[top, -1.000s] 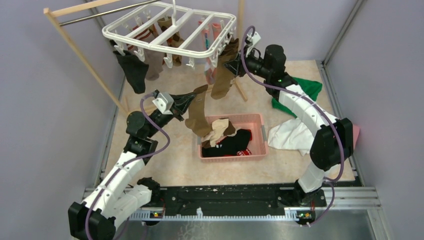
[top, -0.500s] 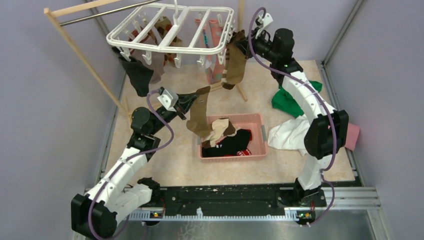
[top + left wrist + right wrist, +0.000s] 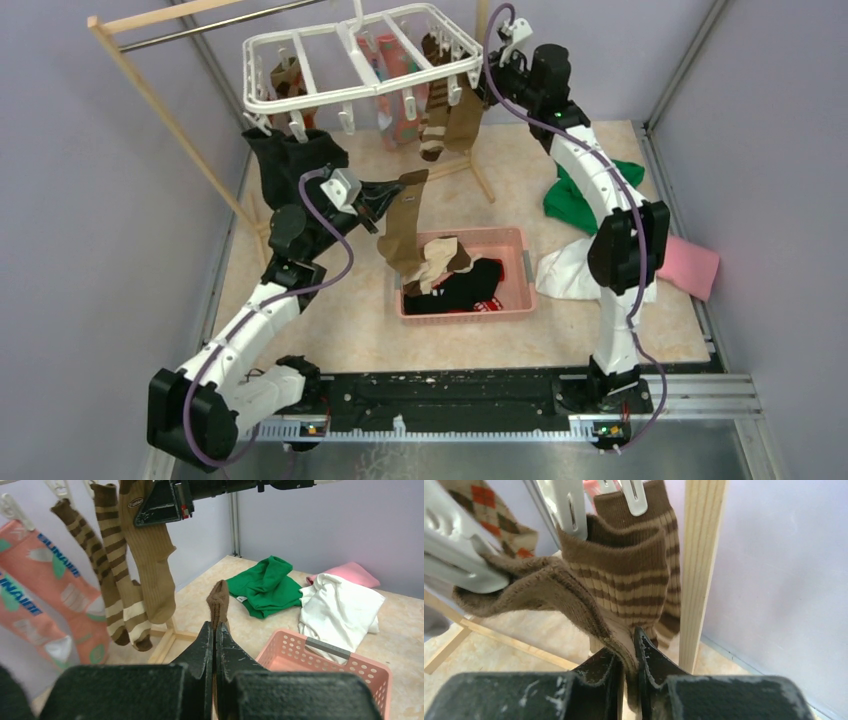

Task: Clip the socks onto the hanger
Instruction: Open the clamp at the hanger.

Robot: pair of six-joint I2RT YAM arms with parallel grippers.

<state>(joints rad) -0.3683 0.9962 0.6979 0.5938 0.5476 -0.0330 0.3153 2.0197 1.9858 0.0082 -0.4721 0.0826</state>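
The white hanger (image 3: 350,60) hangs from the rod with several socks clipped to it, among them a black sock (image 3: 285,165), pink-teal socks (image 3: 40,580) and brown-cream striped socks (image 3: 112,570). My right gripper (image 3: 482,85) is shut on the cuff of a tan ribbed sock (image 3: 549,585) hanging at the hanger's right edge, beside a white clip (image 3: 569,505). My left gripper (image 3: 385,200) is shut on a plain brown sock (image 3: 400,228) that dangles over the basket; its end sticks up past the fingertips (image 3: 206,635).
A pink basket (image 3: 470,312) holds beige and black socks. Green (image 3: 265,582), white (image 3: 340,602) and pink (image 3: 350,572) cloths lie to the right. The wooden rack's slanted leg (image 3: 170,110) and its upright post (image 3: 701,570) stand close to the hanger.
The hanger has swung right and turned. My right gripper moved at the same height and closed on the tan sock's cuff. My left gripper moved slightly right with its brown sock.
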